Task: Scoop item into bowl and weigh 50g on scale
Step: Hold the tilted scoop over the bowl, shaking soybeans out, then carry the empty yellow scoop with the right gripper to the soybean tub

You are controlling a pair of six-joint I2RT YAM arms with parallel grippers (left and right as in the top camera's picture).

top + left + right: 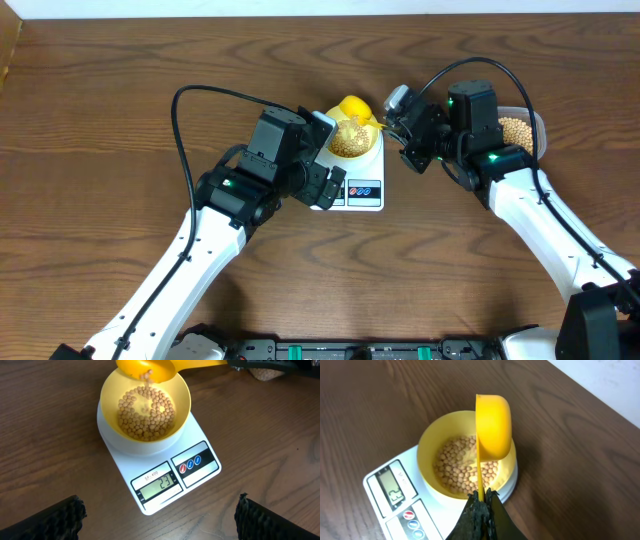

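The pale yellow bowl stands on the white scale and holds a layer of tan beans. My right gripper is shut on the handle of a yellow scoop. The scoop is tipped on its side above the bowl's far rim, and a few beans are dropping from it. The scale's display is lit. My left gripper hangs open over the left edge of the scale, with nothing between its fingers.
A clear tub of more beans sits to the right of the scale, behind my right arm. My left arm crowds the scale's left front corner. Wood table lies all around.
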